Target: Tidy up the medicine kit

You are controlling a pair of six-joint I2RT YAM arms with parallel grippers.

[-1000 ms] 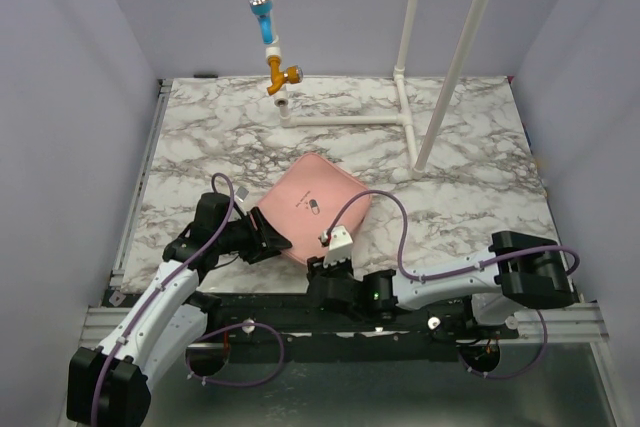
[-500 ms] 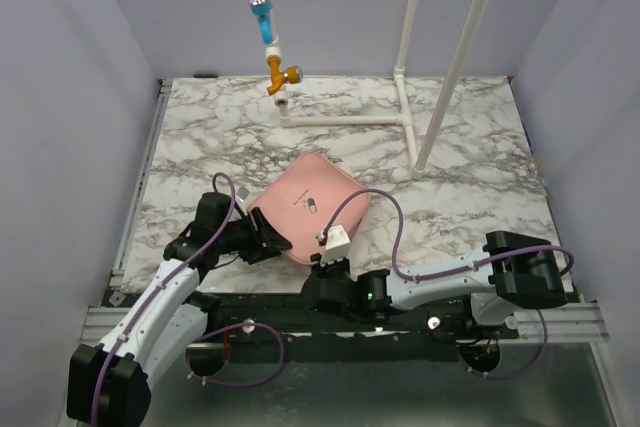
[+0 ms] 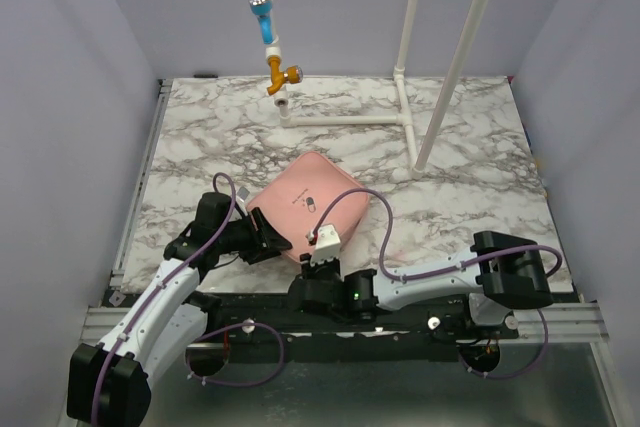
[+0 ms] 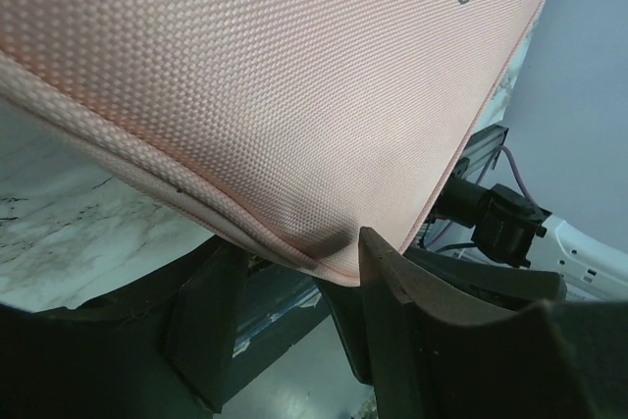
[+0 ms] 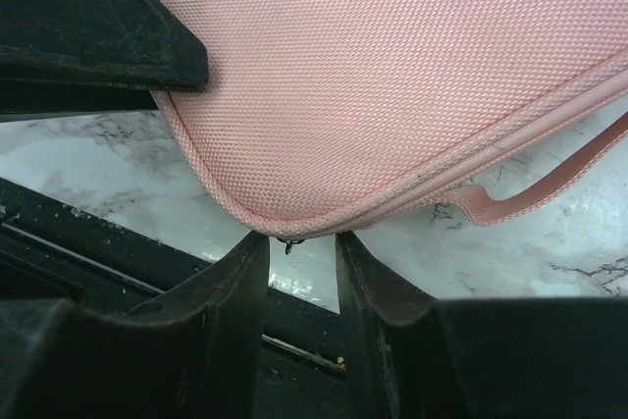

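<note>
The medicine kit [image 3: 305, 192] is a pink zippered case lying closed on the marble table, with its white pill logo [image 3: 312, 204] facing up. My left gripper [image 3: 270, 239] is at its left corner. In the left wrist view the kit's rim [image 4: 294, 144] sits at the part-open fingertips [image 4: 388, 277]. My right gripper [image 3: 315, 250] is at the kit's near corner. In the right wrist view its jaws stand slightly apart against the kit's edge [image 5: 392, 76]. The small zipper pull [image 5: 289, 242] hangs in the gap, untouched. A pink strap [image 5: 549, 183] lies to the right.
A white pipe frame [image 3: 400, 117] stands at the back of the table, with a blue and orange fitting [image 3: 270, 42] hanging at back left. The black rail [image 3: 400, 312] runs along the table's near edge just below the kit.
My right gripper has slid left along the kit's near edge toward the near corner. The kit shifted slightly left. My left arm has stayed still.
</note>
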